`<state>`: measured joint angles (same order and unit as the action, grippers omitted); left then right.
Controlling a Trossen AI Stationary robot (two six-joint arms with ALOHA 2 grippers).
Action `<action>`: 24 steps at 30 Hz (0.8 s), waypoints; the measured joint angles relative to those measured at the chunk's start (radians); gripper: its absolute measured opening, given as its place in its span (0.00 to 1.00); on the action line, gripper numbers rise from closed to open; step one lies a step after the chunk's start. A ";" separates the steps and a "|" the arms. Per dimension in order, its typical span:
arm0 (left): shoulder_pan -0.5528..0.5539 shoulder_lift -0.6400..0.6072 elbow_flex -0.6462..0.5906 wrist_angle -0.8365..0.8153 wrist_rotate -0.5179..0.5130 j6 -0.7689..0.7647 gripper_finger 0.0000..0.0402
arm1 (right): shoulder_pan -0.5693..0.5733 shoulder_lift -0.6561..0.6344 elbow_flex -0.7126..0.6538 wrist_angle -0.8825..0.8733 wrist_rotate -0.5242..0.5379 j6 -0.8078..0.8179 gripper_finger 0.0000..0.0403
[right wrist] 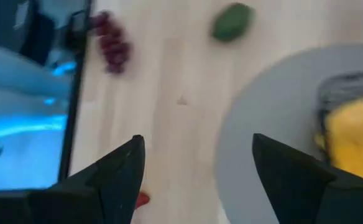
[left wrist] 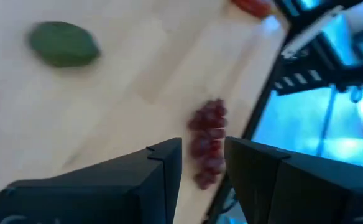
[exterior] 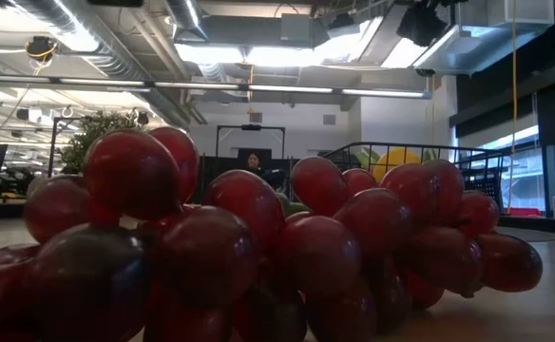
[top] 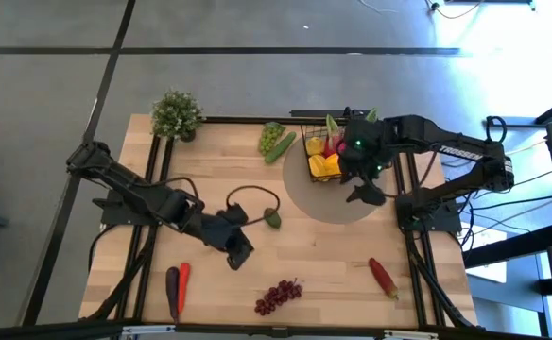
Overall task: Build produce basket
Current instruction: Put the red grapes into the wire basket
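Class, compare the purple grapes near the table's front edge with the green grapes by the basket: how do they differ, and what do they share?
Colour: the purple grapes are dark red-purple; the green grapes are pale green. Place: the purple grapes lie alone near the front edge, while the green grapes lie at the back, beside the basket and touching a cucumber. Company: no other produce lies close to the purple bunch. Shared: both are bunches lying on the wooden table, outside the basket.

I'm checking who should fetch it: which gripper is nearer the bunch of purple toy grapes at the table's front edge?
Left. The left gripper hovers just up-left of the purple grapes, empty. The right gripper hangs open by the black wire-mesh basket, far across the table.
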<state>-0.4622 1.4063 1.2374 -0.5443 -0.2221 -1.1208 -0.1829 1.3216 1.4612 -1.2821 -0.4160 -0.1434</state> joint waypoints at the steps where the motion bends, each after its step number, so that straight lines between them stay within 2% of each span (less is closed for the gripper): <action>1: -0.007 0.009 0.000 0.041 0.000 0.007 0.27 | 0.015 0.000 0.000 0.000 -0.023 -0.022 0.70; 4: -0.031 0.031 0.000 0.146 0.001 0.042 0.27 | 0.078 0.000 0.000 0.020 -0.067 -0.073 0.70; 6: -0.043 0.047 0.000 0.190 0.001 0.058 0.27 | 0.125 0.000 0.000 0.055 -0.052 -0.083 0.70; 13: -0.068 0.118 0.000 0.243 -0.025 0.052 0.27 | 0.275 0.020 -0.002 0.157 0.162 -0.127 0.70; 19: -0.064 0.168 0.000 0.239 -0.027 0.052 0.27 | 0.334 0.081 -0.026 0.332 0.136 -0.123 0.70; 24: -0.062 0.166 0.000 0.245 -0.027 0.051 0.27 | 0.351 0.179 -0.026 0.375 0.115 -0.132 0.70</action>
<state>-0.5237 1.5722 1.2369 -0.2992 -0.2492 -1.0702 0.1684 1.5007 1.4349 -0.9070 -0.3007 -0.2752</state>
